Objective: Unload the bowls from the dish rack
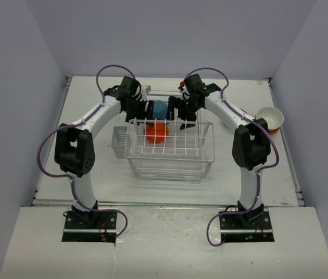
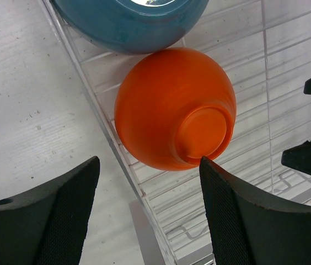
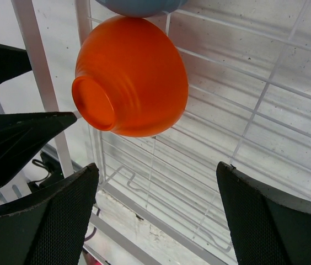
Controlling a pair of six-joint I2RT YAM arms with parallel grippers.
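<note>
Dish rack (image 1: pixel 170 156): white wire grid on a clear tray, mid tabletop (image 1: pixel 94 186), between the two arms; cutlery cup (image 1: pixel 119 138) on its left side.
Orange bowl (image 2: pixel 169 107): inside the rack, tipped on its side on the wires, foot ring turned toward both wrist cameras.
Blue bowl (image 1: pixel 160 108): at the rack's far end, just beside the orange bowl and between the two hands; contact with the orange one not clear.
Cream bowl (image 1: pixel 270 118): out of the rack, upright on the tabletop at the far right, near the right arm's elbow; a sliver of orange beneath it, too small to identify.
Left hand (image 2: pixel 149 163): spread wide, pinching nothing, over the rack's edge, orange bowl in line beyond the gap; one tip close to the bowl's foot, touch uncertain.
Right hand (image 3: pixel 156 167): spread wide, pinching nothing, over the rack floor; orange bowl up and left of its gap, apart from it.
Hands together: facing each other across the rack's far end, each showing at the edge of the other's wrist view.
</note>
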